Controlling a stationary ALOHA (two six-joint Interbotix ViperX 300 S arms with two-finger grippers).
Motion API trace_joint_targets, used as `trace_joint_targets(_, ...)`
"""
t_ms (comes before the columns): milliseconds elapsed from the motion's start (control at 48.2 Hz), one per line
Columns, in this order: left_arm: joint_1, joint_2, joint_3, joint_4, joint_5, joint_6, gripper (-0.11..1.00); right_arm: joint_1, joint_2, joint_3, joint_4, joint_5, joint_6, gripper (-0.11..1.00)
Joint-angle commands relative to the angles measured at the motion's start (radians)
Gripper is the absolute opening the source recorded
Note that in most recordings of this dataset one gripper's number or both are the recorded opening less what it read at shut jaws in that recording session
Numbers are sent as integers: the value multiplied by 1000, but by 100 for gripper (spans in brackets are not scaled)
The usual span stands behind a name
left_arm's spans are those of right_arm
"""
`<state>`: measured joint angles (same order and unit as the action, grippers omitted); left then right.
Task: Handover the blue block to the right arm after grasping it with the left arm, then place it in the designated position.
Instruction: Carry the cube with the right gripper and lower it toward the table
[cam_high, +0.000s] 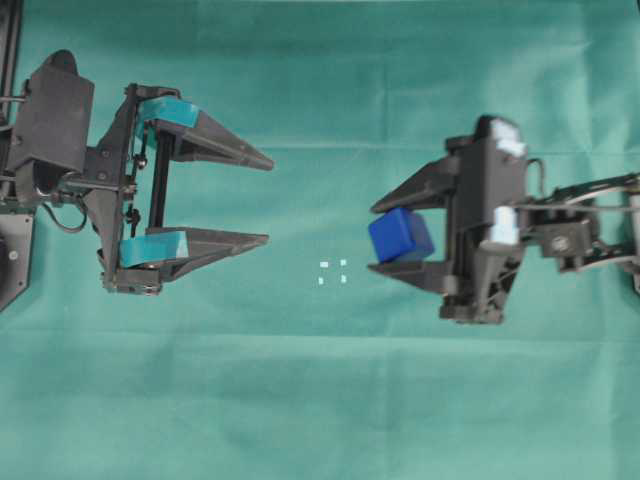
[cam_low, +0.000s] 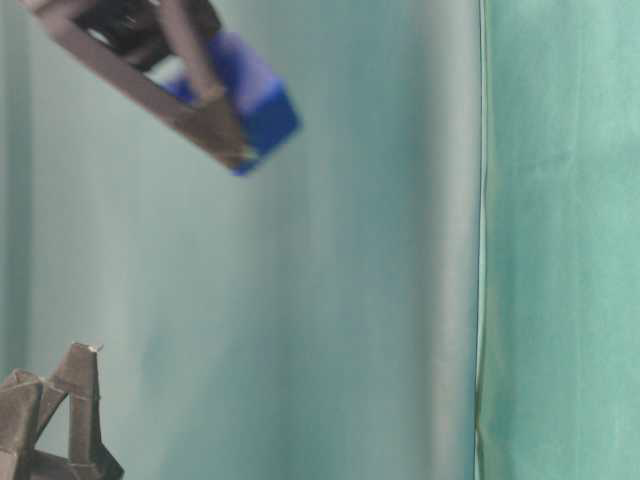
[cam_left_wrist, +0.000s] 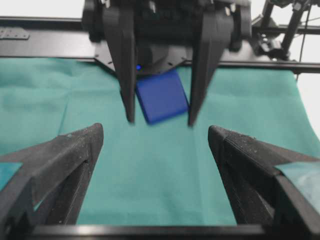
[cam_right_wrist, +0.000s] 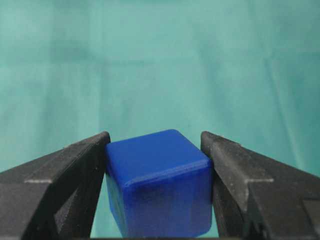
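The blue block (cam_high: 400, 236) sits clamped between the two black fingers of my right gripper (cam_high: 378, 237), raised above the green cloth; the right wrist view shows the block (cam_right_wrist: 157, 182) squeezed on both sides. In the table-level view the block (cam_low: 255, 100) hangs high at the upper left. My left gripper (cam_high: 268, 200), with teal pads, stands open and empty at the left, well apart from the block. Facing it in the left wrist view is the block (cam_left_wrist: 162, 96) held by the right arm. The designated position (cam_high: 332, 272), small white marks, lies on the cloth just left of the held block.
Green cloth (cam_high: 330, 400) covers the whole table. A black frame rail (cam_left_wrist: 45, 47) runs along the far edge in the left wrist view. The left arm's fingertip (cam_low: 85, 370) pokes up at the bottom left of the table-level view.
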<state>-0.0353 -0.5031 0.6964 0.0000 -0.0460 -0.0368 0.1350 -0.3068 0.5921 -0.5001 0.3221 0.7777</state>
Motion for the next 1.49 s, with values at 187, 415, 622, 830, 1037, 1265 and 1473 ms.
trace_joint_targets(187,2,-5,-29,3,-3,-2,99,-12,138,-14,0,-117,2,61)
trace_joint_targets(415,-2,-6,-28,3,-3,-2,99,-40,282,-25,3,-245,3,61)
trace_joint_targets(622,-2,-8,-26,3,-3,-2,99,-57,397,-44,3,-336,3,61)
trace_joint_targets(830,-2,-8,-25,3,-3,-2,99,-66,466,-69,5,-385,3,61)
trace_joint_targets(1037,-5,-11,-23,3,-3,-2,99,-72,512,-80,3,-431,2,61)
trace_joint_targets(1265,-5,-12,-23,3,0,-2,99,-83,543,-89,3,-456,2,61)
trace_joint_targets(1473,-5,-12,-23,2,5,-2,99,-94,571,-89,3,-477,0,61)
